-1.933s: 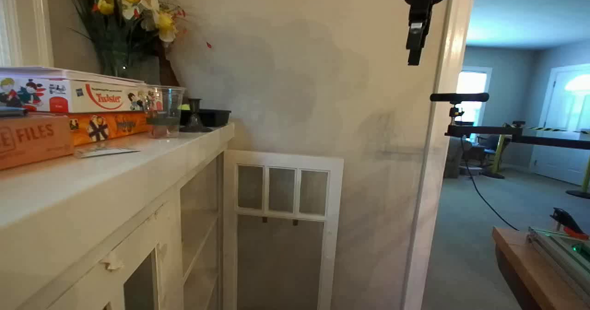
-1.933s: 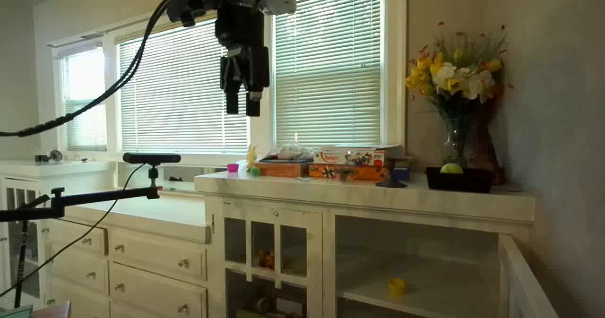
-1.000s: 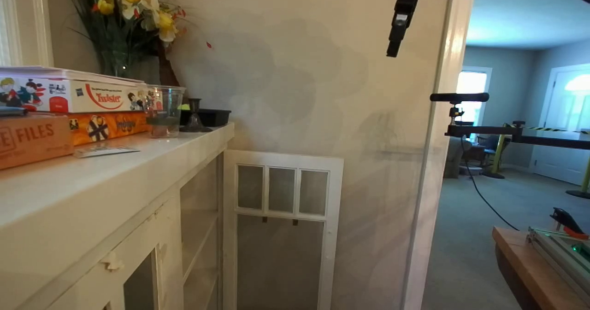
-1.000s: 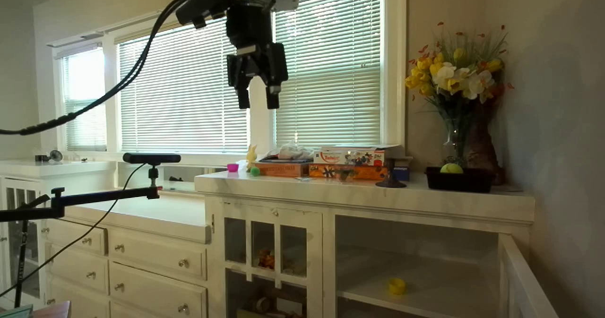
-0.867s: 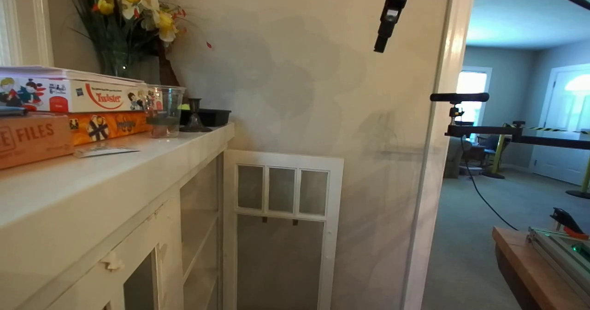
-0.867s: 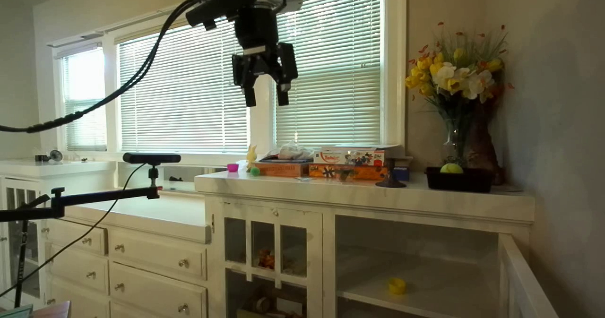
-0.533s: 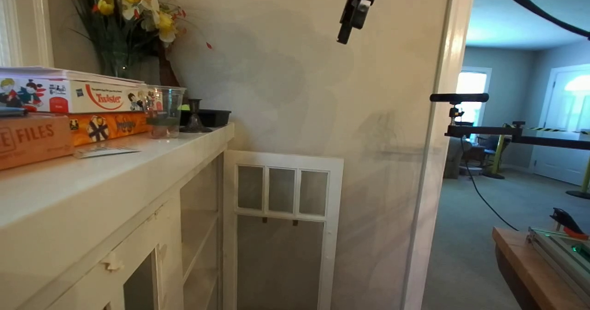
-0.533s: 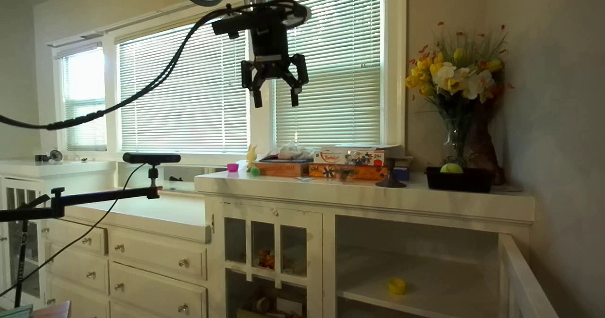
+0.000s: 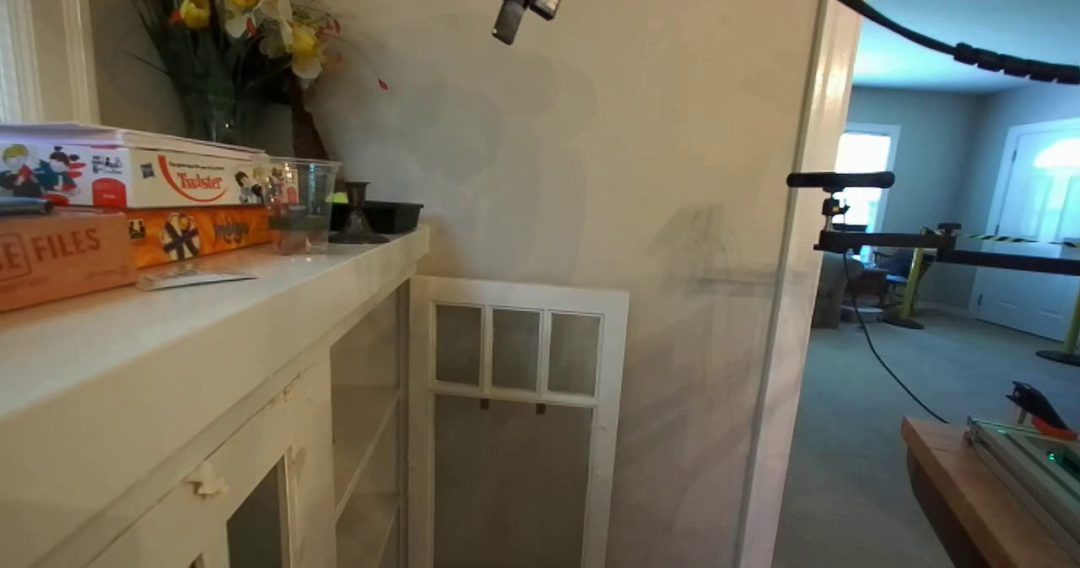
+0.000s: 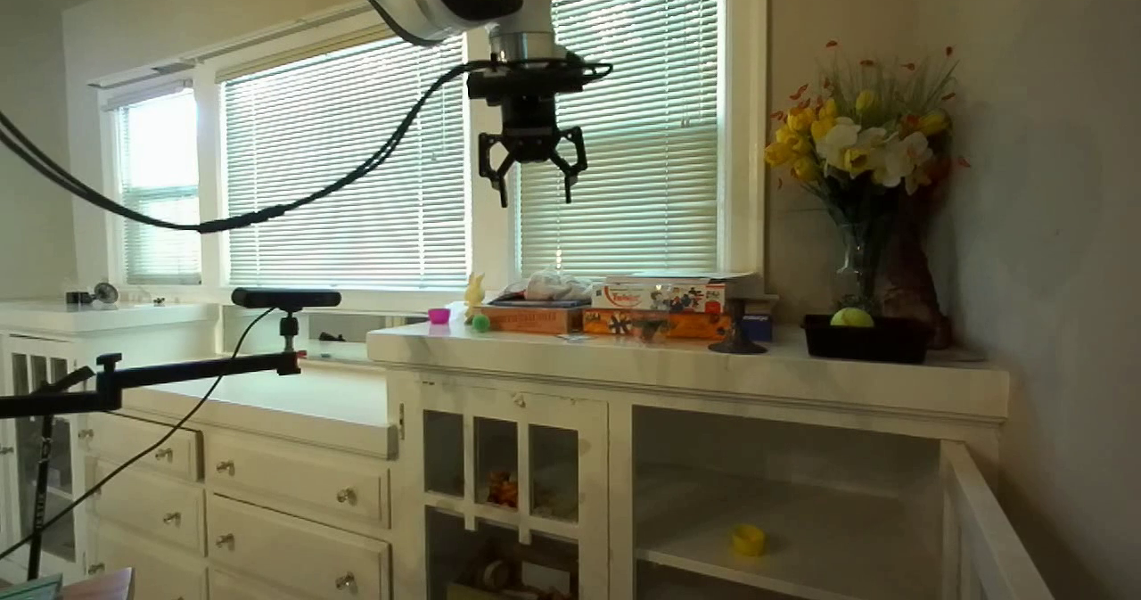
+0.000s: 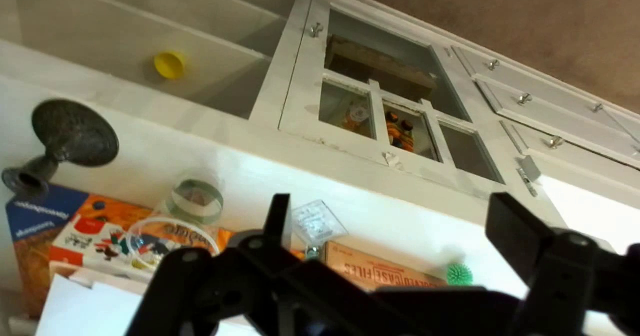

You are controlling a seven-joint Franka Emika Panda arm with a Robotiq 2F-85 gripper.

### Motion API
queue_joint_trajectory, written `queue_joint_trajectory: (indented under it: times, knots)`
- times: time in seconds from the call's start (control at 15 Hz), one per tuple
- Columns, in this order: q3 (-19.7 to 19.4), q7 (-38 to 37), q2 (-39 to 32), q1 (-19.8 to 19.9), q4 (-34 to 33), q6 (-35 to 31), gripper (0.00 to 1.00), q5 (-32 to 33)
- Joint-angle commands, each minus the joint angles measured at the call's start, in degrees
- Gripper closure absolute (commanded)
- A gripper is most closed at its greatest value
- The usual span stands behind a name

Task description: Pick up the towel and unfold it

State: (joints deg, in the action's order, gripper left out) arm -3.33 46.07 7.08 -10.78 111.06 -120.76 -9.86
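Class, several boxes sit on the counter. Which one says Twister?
The white box stacked on the bright orange box. Its red Twister lettering sets it apart; the brownish box beside them reads FILES instead.

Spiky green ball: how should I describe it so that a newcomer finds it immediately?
Find the white counter with stacked boxes below the blinds. Beside the CASE FILES box sits the green ball. Its spikes set it apart from the nearby pink container.

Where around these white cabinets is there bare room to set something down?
Visibly bare: the lower counter above the drawers; the raised countertop's front strip, before the FILES box; the open shelf, around the yellow object. Crowded: from the game boxes past the clear cup and candlestick to the black tray.
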Motion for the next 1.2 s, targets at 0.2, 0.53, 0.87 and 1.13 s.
queue_joint_trajectory:
  times: [0.2,0.53,0.87,1.13]
  knots:
    - [7.53,-0.9,-11.57,0.57,-14.31,-4.7,0.0,-1.21]
    - [11.63,-11.46,-21.56,-0.1,-28.09,-4.44,0.0,1.74]
    - [13.58,-11.21,-21.89,1.16,-27.97,-4.81,0.0,1.05]
    - [13.46,-12.72,-22.07,1.25,-27.79,-5.48,0.0,0.93]
